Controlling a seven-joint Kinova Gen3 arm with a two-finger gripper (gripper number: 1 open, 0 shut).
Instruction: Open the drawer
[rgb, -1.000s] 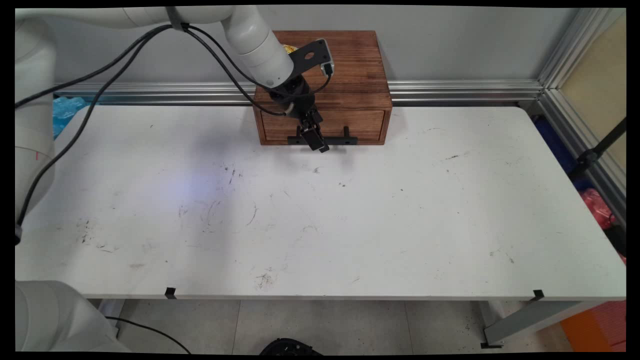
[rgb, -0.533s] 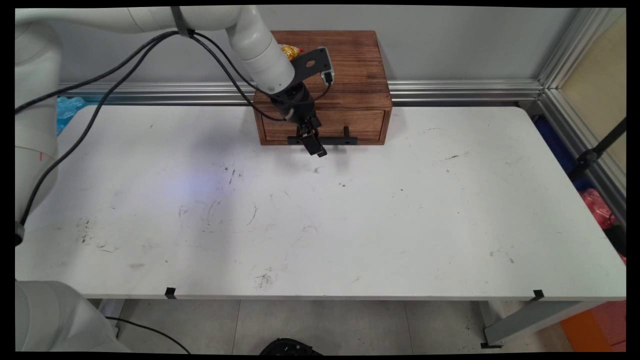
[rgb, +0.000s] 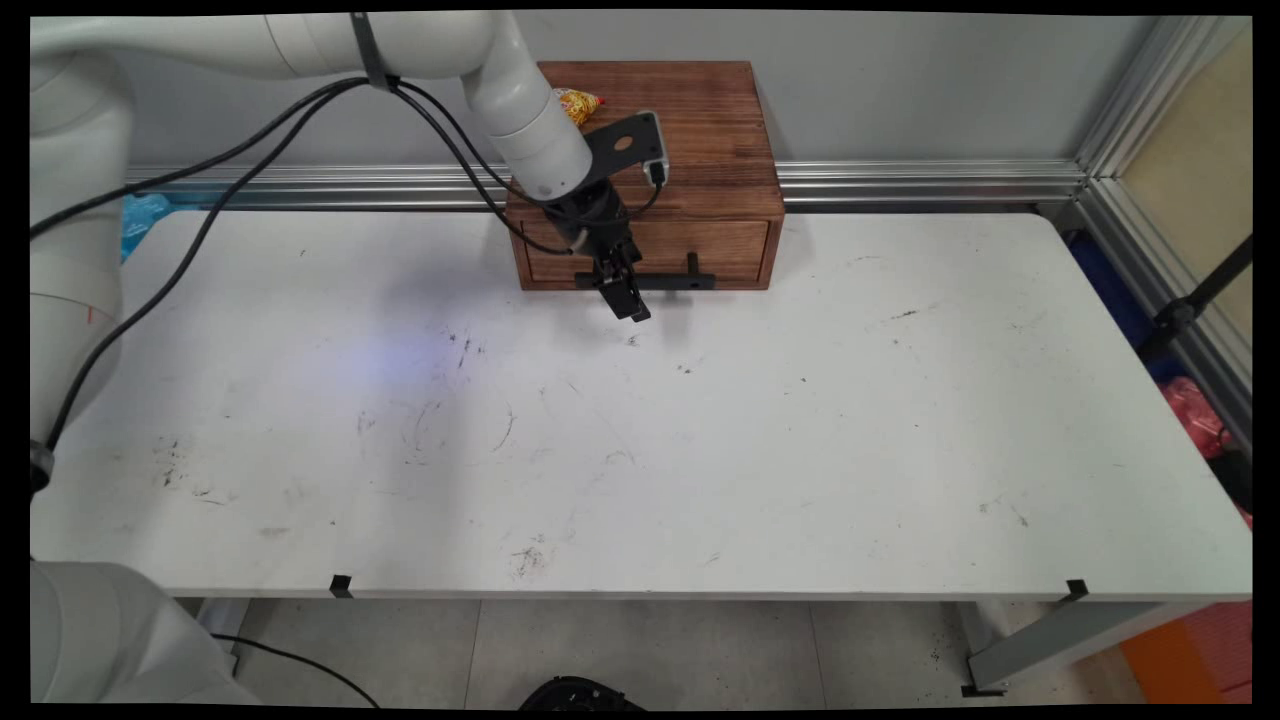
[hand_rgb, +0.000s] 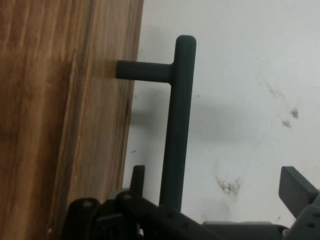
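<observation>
Only the main view catches the yellow snack packet (rgb: 579, 103) lying on top of the wooden drawer box (rgb: 700, 130) at the desk's (rgb: 700, 450) far edge. Up close, the gripper (hand_rgb: 212, 195) has its fingers (hand_rgb: 296, 187) spread wide either side of the black handle bar (hand_rgb: 178, 125) (not touching it). The bar's lower end disappears behind the linkage.

- A wooden drawer box (rgb: 648, 170) with dark-stained, visibly grained boards is seen.
- A matt black bar handle (hand_rgb: 176, 125) is fitted.
- The white table (rgb: 700, 450) is smooth, scuffed.
</observation>
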